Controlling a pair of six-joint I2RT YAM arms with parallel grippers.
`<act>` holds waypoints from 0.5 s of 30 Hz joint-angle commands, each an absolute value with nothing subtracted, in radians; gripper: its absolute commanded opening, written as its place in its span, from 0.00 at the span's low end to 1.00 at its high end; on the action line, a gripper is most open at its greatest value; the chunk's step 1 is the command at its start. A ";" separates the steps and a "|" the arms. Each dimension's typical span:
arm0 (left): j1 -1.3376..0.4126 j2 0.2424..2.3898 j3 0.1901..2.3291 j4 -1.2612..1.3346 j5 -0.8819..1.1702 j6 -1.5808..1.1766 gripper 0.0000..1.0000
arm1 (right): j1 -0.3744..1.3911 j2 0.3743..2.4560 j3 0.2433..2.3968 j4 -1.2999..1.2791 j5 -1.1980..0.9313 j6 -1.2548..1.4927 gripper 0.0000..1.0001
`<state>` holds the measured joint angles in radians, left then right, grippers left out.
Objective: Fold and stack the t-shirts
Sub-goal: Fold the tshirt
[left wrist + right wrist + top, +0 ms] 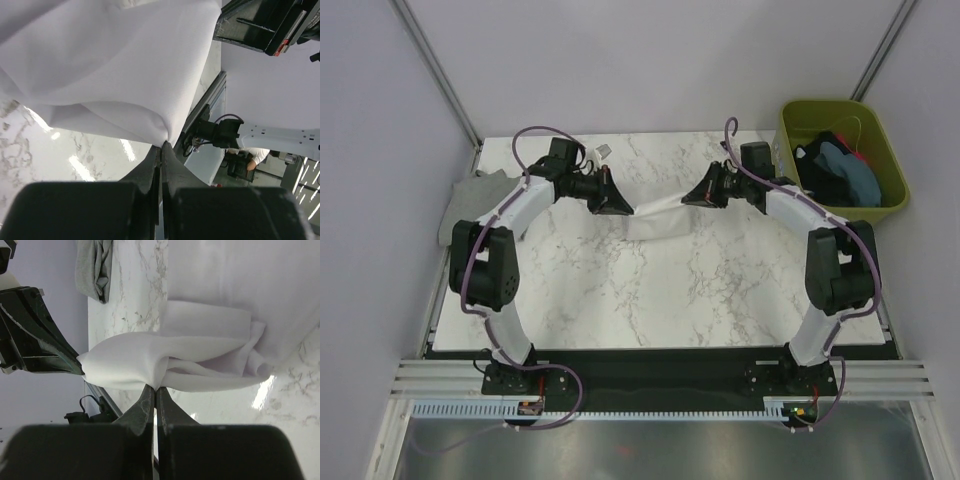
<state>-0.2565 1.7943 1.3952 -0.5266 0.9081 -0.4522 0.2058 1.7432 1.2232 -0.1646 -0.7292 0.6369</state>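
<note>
The white t-shirt [658, 219] hangs stretched between both grippers above the far middle of the marble table [650, 290]. My left gripper [623, 207] is shut on its left end; the left wrist view shows the cloth [115, 65] pinched at the gripper's [163, 145] tips. My right gripper [686, 198] is shut on its right end; the right wrist view shows the bunched shirt [170, 360] held at the gripper's [155, 388] tips. A grey t-shirt [468, 200] lies at the table's left edge, also in the right wrist view [92, 267]. Blue-teal and dark shirts [840, 170] lie in the bin.
An olive-green plastic bin [888, 155] stands at the far right, on the table's corner. Metal frame posts rise at both back corners. The arms' bases sit on a rail at the near edge.
</note>
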 commanded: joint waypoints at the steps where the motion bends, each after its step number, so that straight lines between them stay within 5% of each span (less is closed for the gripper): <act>1: -0.209 1.899 1.521 -0.552 0.890 -0.419 0.02 | 0.202 1.840 1.376 -0.083 -0.719 0.652 0.00; 12: -0.178 2.344 2.067 -0.457 0.639 -0.307 0.04 | 0.216 2.315 1.781 0.101 -0.686 0.655 0.03; 13: -0.181 2.367 2.129 -0.451 0.609 -0.295 0.16 | 0.222 2.350 1.854 0.100 -0.689 0.637 0.11; 14: -0.184 2.368 2.150 -0.451 0.556 -0.275 0.29 | 0.229 2.358 1.886 0.094 -0.692 0.596 0.40; 15: -0.187 2.365 2.166 -0.453 0.537 -0.270 0.62 | 0.230 2.358 1.911 0.084 -0.680 0.583 0.53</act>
